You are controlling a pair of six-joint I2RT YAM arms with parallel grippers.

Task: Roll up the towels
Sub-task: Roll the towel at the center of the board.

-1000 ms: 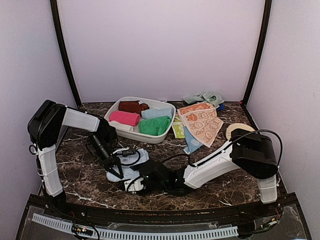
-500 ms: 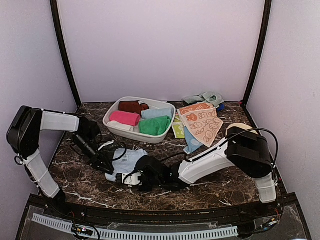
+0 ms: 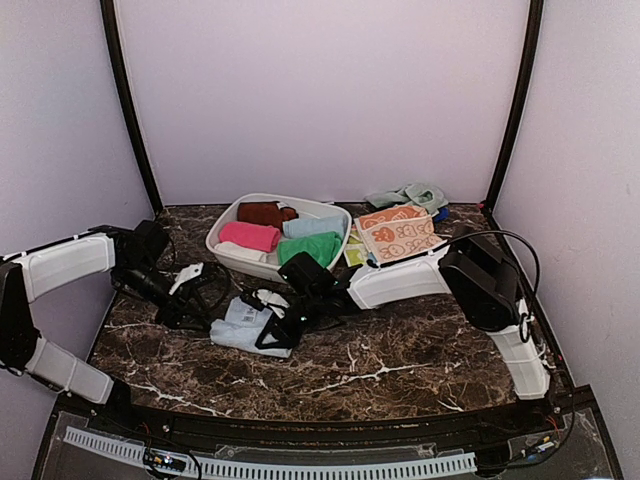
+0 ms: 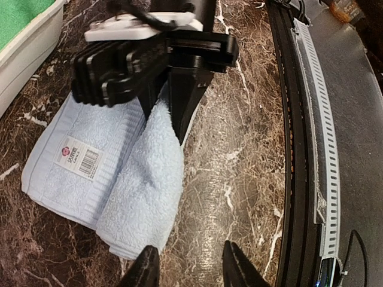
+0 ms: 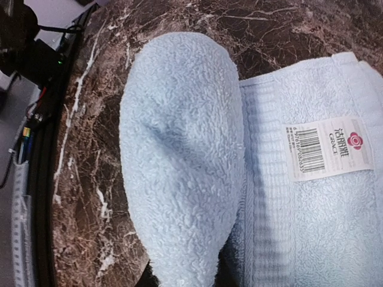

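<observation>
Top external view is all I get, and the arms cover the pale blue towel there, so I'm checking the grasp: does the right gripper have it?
Observer: Yes. The left wrist view shows the right gripper with its fingers pinched on a raised fold of the pale blue towel.
Operator: And the left gripper?
Observer: The left gripper is open near one end of the towel, with nothing between its fingers.
Operator: Which face is up?
Observer: The barcode label faces up, on the flat part beside the fold.
</observation>
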